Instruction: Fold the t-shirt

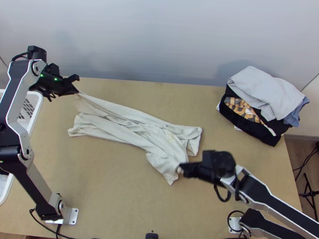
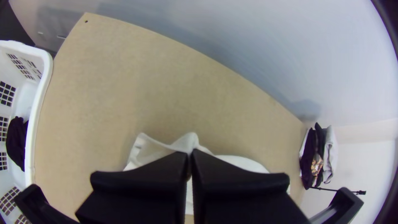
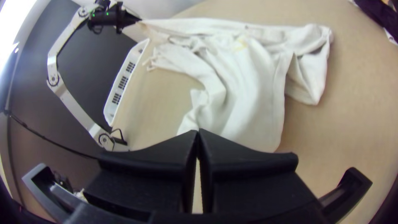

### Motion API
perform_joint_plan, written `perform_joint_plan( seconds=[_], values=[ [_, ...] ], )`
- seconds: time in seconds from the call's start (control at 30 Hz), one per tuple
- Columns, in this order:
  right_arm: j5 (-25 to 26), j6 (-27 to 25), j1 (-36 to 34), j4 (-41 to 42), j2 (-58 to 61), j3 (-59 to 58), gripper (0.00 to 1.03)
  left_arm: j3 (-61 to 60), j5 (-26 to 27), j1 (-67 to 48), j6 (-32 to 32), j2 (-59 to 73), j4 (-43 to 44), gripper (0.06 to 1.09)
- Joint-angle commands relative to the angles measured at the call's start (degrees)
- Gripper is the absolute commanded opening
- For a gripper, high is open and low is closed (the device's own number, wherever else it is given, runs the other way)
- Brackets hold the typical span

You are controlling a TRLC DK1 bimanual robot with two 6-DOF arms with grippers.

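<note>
Basket (image 1: 38, 112) of white slatted plastic: stood left of the t-shirt, with dark cloth (image 2: 16, 143) inside. Next to the right, nearer the t-shirt, came the left arm (image 1: 10, 106), stretched up alongside the basket. Then, at the t-shirt's far left corner, the left gripper (image 1: 77, 91): pinched that corner between its fingers, and in its own wrist view held the pale cloth right at the fingertips.

T-shirt (image 1: 137, 129), off-white: lay long and wrinkled across the wooden table (image 1: 108, 181), slanting from the pinched corner down toward the right. Ran in loose lengthwise folds, not flat, with a faint yellowish mark near its right part and a flap sticking out at its right end. Tapered to a point at its near end.

Just beside that near end, the right gripper (image 1: 181, 169): reached in from the right, touching the t-shirt's edge, with both fingertips pressed together. Left it impossible to tell about cloth between them. Behind it, right of the t-shirt, extended the right arm (image 1: 279, 207).

Farther right and beyond the t-shirt, well apart, a clothes pile (image 1: 265, 89): held a light grey garment on top, with black, patterned and blue ones beneath.
</note>
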Motion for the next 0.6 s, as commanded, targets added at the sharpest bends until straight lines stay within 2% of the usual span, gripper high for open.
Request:
perform_joint_plan(
  seconds=[0.0,0.07,0.1,0.2,0.3,0.57],
  values=[
    [-2.1,-0.9,5.5,-5.2,1.0,-3.0,0.27,0.9,-1.4,-0.9,0.1,1.0,0.4,0.09],
    [-2.2,-2.2,5.5,-8.2,3.0,-1.5,0.83,1.4,-1.8,-0.9,0.2,1.4,0.4,0.09],
    [-2.3,-3.5,5.5,-9.9,3.8,-0.3,0.87,1.6,-2.1,-0.9,0.2,1.5,0.4,0.09],
    [-2.0,-4.3,4.1,-10.6,2.4,4.4,0.87,1.8,-2.4,-0.7,0.4,1.7,0.4,0.09],
    [-2.0,-2.7,-3.0,-9.6,4.0,10.9,0.87,2.1,-3.2,-0.4,0.7,2.1,0.4,0.09],
    [-2.3,-0.9,-19.2,-7.9,20.9,22.3,0.87,3.9,-4.6,-0.4,0.8,3.5,0.2,0.09]
  ],
)
